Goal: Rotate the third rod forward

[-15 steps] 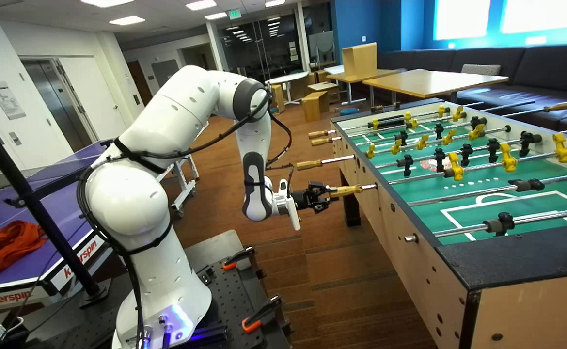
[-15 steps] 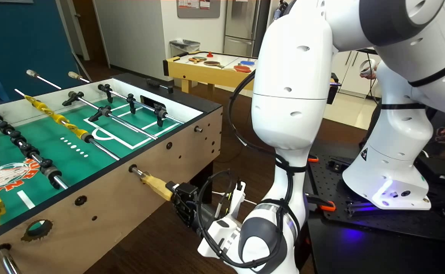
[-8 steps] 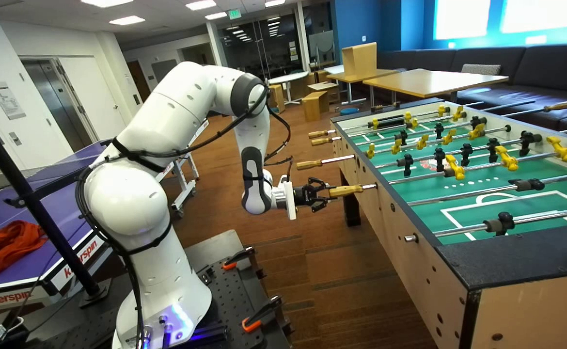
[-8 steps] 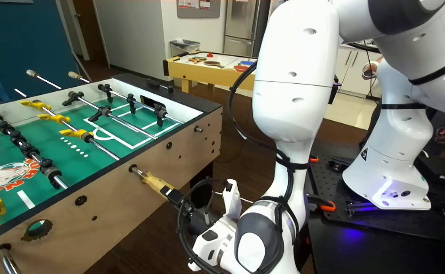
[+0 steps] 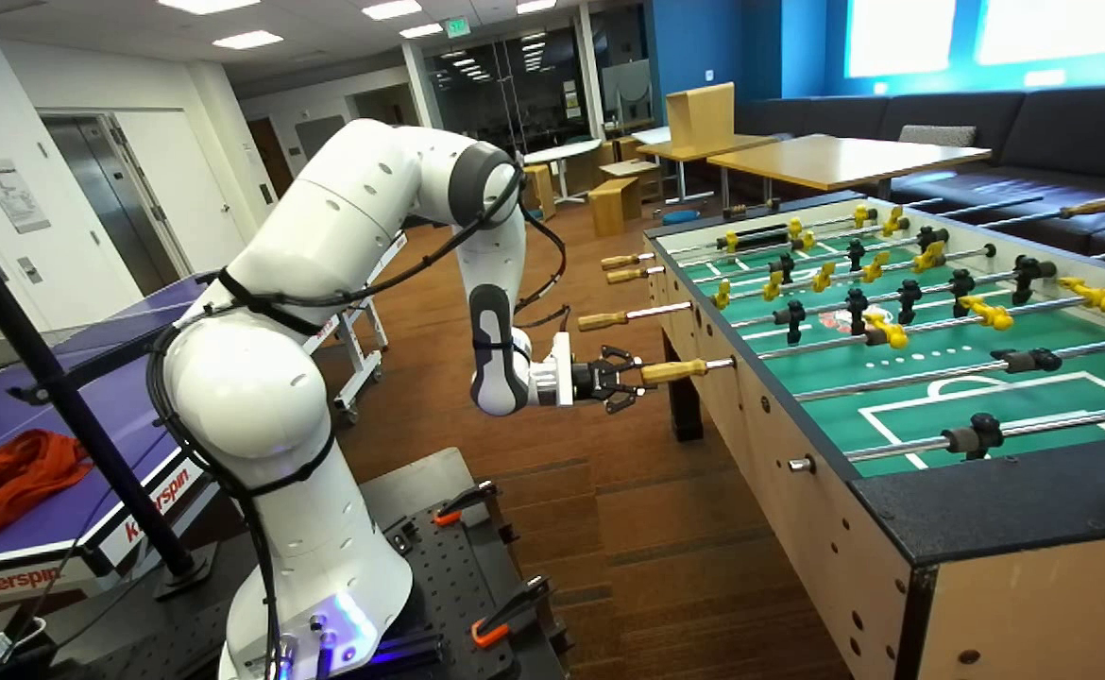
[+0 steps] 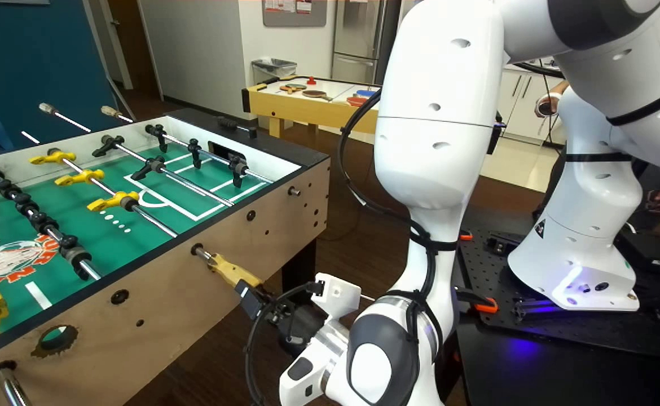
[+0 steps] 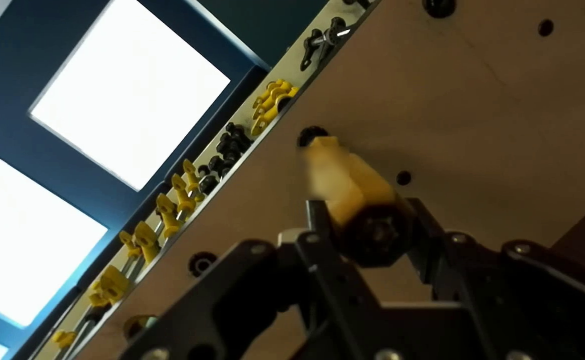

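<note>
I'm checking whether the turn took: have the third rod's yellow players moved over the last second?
Yes. In an exterior view, the yellow players have tipped leftward about their rod, long ends swung toward the fixed centre logo.

In an exterior view the camera looks along the foosball table (image 5: 1006,515) from one corner (image 5: 913,557); in an exterior view it faces back toward that corner, robot arm (image 6: 437,118) close. Both share arm and side panel (image 6: 166,301); the tilted wrist view faces that panel past the rod handle (image 7: 365,192), close up.

The white arm (image 5: 326,222) has grey bands (image 5: 470,186), black cables (image 5: 154,380), a black claw (image 7: 367,220).
</note>
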You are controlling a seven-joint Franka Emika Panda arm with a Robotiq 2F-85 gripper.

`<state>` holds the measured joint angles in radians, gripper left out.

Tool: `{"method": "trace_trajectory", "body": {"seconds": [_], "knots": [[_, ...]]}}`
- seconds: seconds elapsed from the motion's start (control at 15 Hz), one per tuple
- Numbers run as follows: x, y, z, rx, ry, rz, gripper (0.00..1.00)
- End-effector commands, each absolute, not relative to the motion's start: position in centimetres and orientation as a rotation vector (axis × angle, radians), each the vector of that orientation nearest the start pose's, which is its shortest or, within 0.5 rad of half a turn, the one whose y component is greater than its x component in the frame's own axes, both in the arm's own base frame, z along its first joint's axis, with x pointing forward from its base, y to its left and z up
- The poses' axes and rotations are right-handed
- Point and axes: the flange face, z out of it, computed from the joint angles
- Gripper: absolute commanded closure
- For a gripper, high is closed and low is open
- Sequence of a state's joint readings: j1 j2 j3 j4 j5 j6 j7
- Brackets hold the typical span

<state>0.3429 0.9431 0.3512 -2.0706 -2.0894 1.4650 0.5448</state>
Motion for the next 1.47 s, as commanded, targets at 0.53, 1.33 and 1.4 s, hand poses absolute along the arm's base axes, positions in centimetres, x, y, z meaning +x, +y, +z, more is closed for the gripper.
{"method": "trace_trajectory", "body": {"seconds": [0.53, 1.33, 1.4], "knots": [[43.8, 26.0, 0.9, 0.711, 1.469, -0.118, 0.59], [42.8, 25.9, 1.6, 0.520, 1.505, -0.411, 0.84], [42.6, 25.9, 1.6, 0.486, 1.514, -0.447, 0.84]]}}
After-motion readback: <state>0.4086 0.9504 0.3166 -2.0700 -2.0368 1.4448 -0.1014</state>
